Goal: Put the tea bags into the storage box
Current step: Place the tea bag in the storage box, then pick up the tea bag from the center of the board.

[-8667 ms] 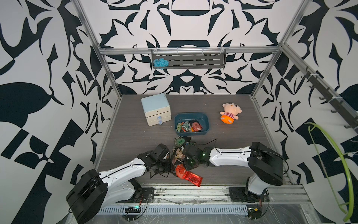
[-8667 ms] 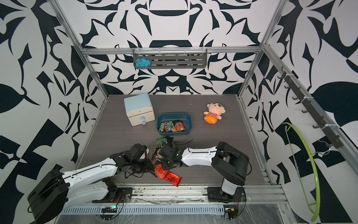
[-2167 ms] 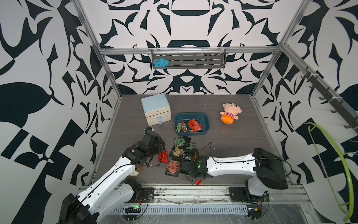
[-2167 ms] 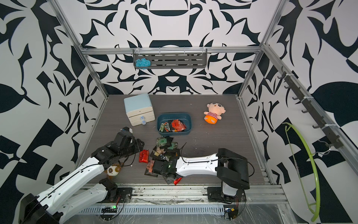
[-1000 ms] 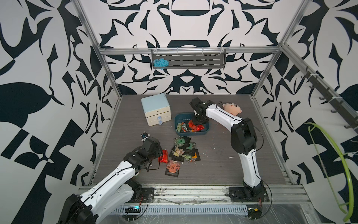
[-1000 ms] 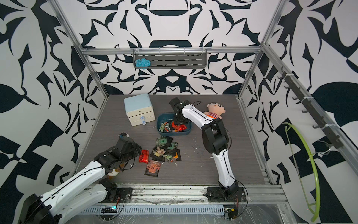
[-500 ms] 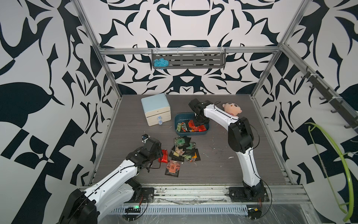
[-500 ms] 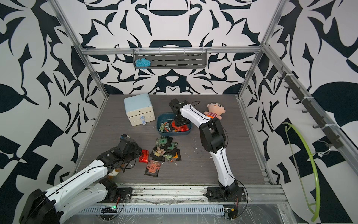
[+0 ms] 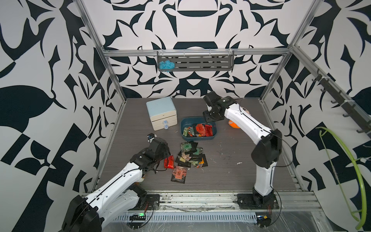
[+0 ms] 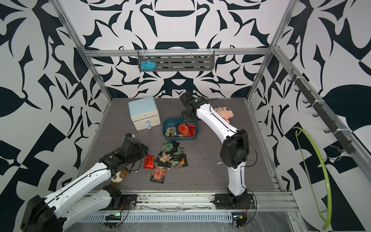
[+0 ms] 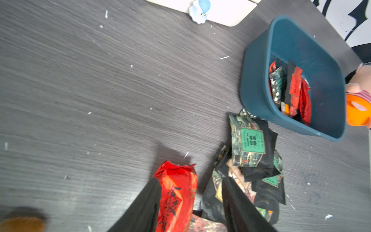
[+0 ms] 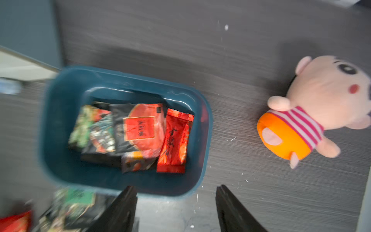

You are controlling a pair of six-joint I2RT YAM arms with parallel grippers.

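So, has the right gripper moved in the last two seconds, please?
Yes. In a top view the right gripper was at the loose tea bags; now it is past them, over the storage box.

Left arm [image 9: 120, 178] low, left fingers [image 11: 140, 211] parted; right arm [image 9: 247, 120] outstretched, right fingers [image 12: 118, 211] parted.

storage box [image 12: 80, 176]: dark teal-blue, plain.
tea bags [image 11: 249, 140]: black foil with green, beige or orange-red labels; others shiny red, black script.
cabinet [image 9: 160, 105]: pale blue top, cream drawers.
plush toy [image 12: 301, 112]: peach skin, pink-white striped shirt, orange shorts.
table [image 9: 230, 176]: grey, fine wood grain.
walls [image 9: 50, 60]: white, bold navy-black leaf shapes.
robot arms [image 9: 120, 177]: white links, black joints.
yarn-like tangle [image 9: 166, 65]: sky blue.
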